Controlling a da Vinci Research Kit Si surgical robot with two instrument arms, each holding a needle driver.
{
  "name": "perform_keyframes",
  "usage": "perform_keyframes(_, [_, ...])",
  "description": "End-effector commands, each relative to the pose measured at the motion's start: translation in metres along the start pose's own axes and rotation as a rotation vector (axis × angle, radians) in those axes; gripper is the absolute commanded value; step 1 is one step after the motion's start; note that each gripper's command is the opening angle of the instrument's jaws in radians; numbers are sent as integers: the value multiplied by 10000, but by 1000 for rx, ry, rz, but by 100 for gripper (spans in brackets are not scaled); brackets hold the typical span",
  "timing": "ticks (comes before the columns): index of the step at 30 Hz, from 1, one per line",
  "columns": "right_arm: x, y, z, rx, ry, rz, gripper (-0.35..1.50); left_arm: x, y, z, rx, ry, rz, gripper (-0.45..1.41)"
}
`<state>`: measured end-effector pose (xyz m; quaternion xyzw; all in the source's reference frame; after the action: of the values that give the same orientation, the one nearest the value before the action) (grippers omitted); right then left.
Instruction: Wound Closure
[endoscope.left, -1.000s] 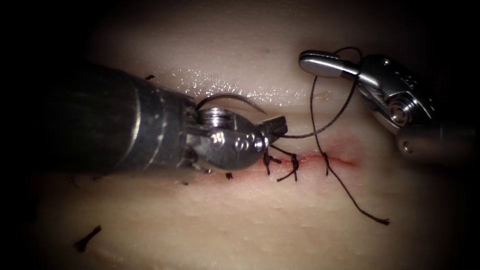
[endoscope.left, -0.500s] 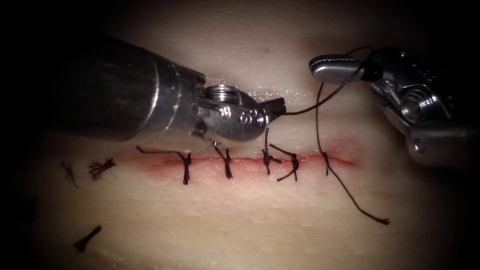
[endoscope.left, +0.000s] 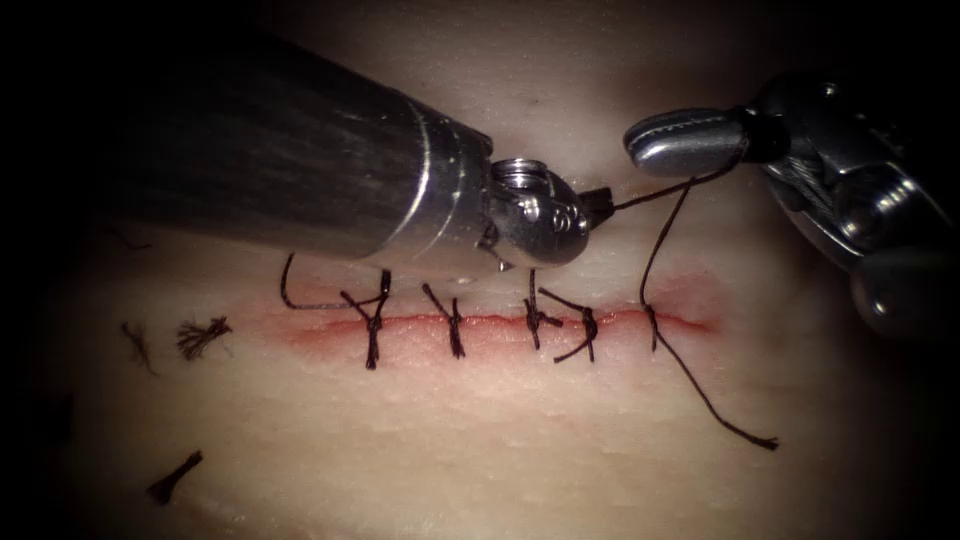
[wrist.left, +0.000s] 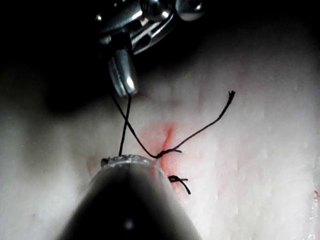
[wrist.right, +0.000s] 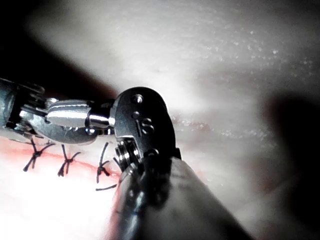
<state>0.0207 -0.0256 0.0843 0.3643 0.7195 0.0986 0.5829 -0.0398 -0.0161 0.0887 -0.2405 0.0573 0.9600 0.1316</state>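
The thread (endoscope.left: 664, 232) runs from the last stitch at the right end of the cut (endoscope.left: 500, 322) up to the two tools, and its free tail trails down across the tissue (endoscope.left: 520, 440) to a frayed end right of the cut. One strand rises from that stitch to the right tool (endoscope.left: 690, 140), which lies above the cut's right end with its jaws closed and the thread looped around them. From there a strand runs left to the left tool (endoscope.left: 600, 203), whose jaws are closed on the thread just above the cut. The left wrist view shows two strands crossing below the right tool's jaws (wrist.left: 123, 76).

The needle cannot be made out in these views.

Four knotted stitches (endoscope.left: 455, 325) sit across the cut to the left of the newest one, with red fluid (endoscope.left: 690, 295) tinting the wound line. Cut ends of thread (endoscope.left: 200, 335) lie on the tissue at the far left. Small engraved marks show on the left tool's wrist, too small to read.
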Motion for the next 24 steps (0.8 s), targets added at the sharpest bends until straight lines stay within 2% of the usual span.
perform_keyframes(1, [-18, 1, 7, 92, -66, -12, -35, 0, 2, 7, -3, 4, 2, -45])
perform_keyframes(3, [-22, -2, 8, 109, -95, -19, -35, -1, 1, 7, -3, 4, 2, -45])
perform_keyframes(6, [-38, -10, 12, 189, -223, -41, -35, -3, -1, 7, -7, 3, 3, -45])
perform_keyframes(8, [-51, -17, 16, 247, -350, -64, -35, -3, -2, 8, -7, 4, 3, -45])
perform_keyframes(11, [-67, -22, 19, 313, -483, -109, -35, -3, -3, 8, -7, 4, 3, -45])
perform_keyframes(12, [-78, -25, 19, 360, -570, -138, -35, -3, -3, 8, -7, 4, 3, -45])
perform_keyframes(14, [-83, -26, 17, 384, -610, -155, -35, -3, -2, 8, -7, 4, 3, -45])
perform_keyframes(15, [-84, -26, 15, 396, -629, -165, -30, -3, -2, 8, -7, 4, 3, -45])
perform_keyframes(17, [-88, -26, 11, 435, -719, -200, -23, -4, -2, 7, -8, 5, 5, -45])
perform_keyframes(21, [-90, -27, 7, 466, -824, -244, 5, -5, -1, 6, -8, 5, 6, -45])
perform_keyframes(22, [-92, -26, 5, 475, -883, -264, 12, -6, 0, 6, -8, 5, 7, -45])
perform_keyframes(24, [-95, -25, 1, 479, -945, -281, 24, -6, 0, 5, -11, 4, 8, -45])
